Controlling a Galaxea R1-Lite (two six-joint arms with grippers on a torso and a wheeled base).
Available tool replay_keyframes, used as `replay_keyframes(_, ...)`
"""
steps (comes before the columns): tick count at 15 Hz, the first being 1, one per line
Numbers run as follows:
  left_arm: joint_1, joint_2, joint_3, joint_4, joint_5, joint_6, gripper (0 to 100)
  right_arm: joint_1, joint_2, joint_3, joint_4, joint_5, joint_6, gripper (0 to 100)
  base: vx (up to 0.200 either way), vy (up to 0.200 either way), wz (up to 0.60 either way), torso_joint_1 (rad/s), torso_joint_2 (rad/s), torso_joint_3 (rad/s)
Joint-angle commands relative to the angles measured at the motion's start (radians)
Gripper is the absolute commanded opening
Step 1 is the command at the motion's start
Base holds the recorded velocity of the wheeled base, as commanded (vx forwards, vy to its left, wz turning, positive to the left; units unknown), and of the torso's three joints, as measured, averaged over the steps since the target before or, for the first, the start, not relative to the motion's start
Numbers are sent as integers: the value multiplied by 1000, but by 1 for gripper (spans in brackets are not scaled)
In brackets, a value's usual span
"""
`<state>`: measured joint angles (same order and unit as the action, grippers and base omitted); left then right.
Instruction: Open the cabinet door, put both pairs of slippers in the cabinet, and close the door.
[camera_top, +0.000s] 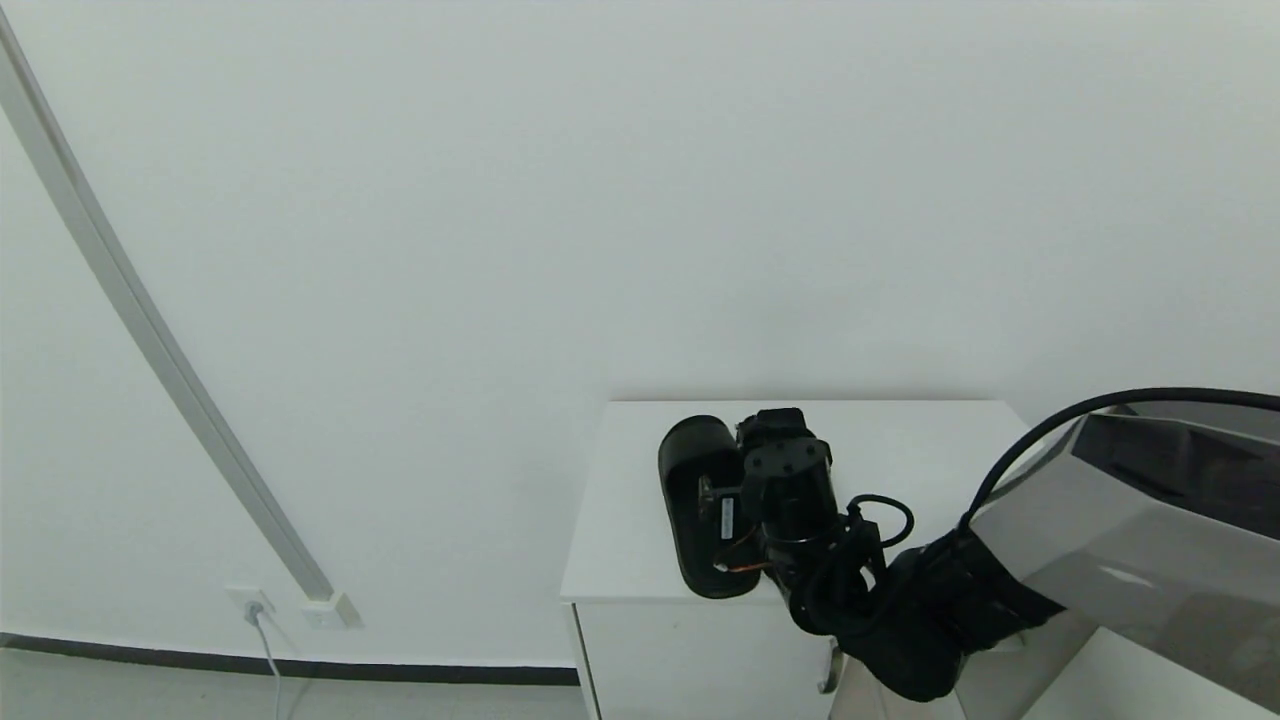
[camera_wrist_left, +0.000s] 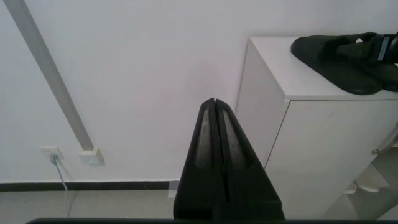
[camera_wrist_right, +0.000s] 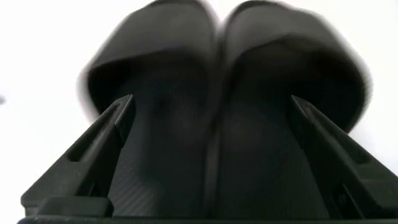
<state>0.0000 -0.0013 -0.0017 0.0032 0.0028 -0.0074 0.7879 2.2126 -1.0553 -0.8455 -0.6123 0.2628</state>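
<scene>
- Right wrist view: the right gripper (camera_wrist_right: 211, 106) stands wide, its 2 fingers (camera_wrist_right: 102, 146) spread to either side of 1 pair of black slippers (camera_wrist_right: 168, 74) lying side by side. The pair reaches past both fingers. Whether the pads touch it cannot be told.
- Head view: this pair lies on the top of the white cabinet (camera_top: 620, 520), near the front edge and left of the middle. The black wrist of the right arm sits over the right part of the pair and covers the fingers, so their spacing cannot be read here.
- Left wrist view: the left gripper (camera_wrist_left: 214, 155) is closed on nothing, its 2 fingers pressed flat together. It hangs in the air to the left of the cabinet, well apart from it. From this side the slippers are seen lying flat on the cabinet top.
- Surroundings: a white wall (camera_top: 640, 200) stands behind the cabinet. A grey cable duct (camera_top: 150, 320) runs slantwise down it to a wall socket (camera_top: 250, 603); a plug and pale cord (camera_top: 272, 665) hang from another socket to its left. A black skirting (camera_top: 400, 670) lines the foot of the wall.
- In the way: the right arm crosses the front right corner of the cabinet and partly covers a metal handle (camera_top: 828, 672) on the front.
- Hard to make out: the cabinet's lower part is cut off, and whether its door is open or closed cannot be told. The slippers are blurred in the right wrist view.
</scene>
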Motion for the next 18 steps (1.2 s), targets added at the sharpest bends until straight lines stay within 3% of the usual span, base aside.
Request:
replay_keyframes(1, -2, 1, 0, 0, 0, 0, 0, -18, 38, -34, -1, 2, -10, 100, 0, 0, 0, 0, 0, 0)
replay_keyframes(9, 0, 1, 0, 0, 0, -3, 0, -90, 164, -236, -1, 26, -86, 100, 0, 0, 0, 0, 0, 0)
replay_keyframes(18, 0, 1, 0, 0, 0, -3, 0, -90, 179, -278, 20, 52, -86, 100, 0, 0, 0, 0, 0, 0)
